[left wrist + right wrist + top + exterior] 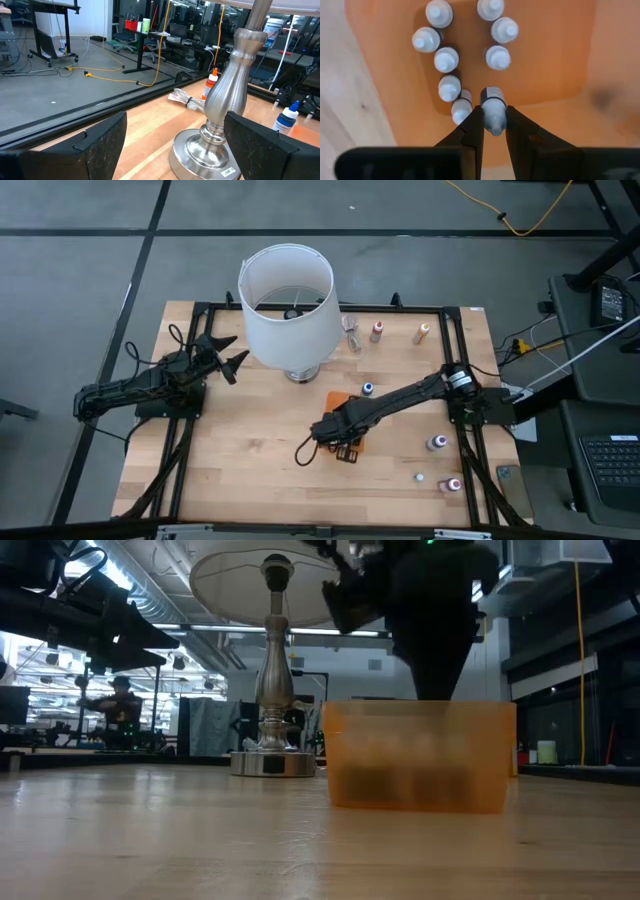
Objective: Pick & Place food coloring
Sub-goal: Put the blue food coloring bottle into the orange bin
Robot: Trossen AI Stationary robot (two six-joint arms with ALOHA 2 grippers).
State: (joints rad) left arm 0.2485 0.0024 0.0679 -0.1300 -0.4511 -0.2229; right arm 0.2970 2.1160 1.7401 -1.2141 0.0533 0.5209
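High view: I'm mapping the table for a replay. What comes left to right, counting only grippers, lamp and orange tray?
Left gripper, open → lamp → right gripper, shut on a bottle → tray, partly hidden under the right arm.

2 black arms [400, 398], cabled.

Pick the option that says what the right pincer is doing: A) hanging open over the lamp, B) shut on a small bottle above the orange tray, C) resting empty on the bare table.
B: the right pincer is clamped on a small white-capped bottle over the orange tray holding other bottles.
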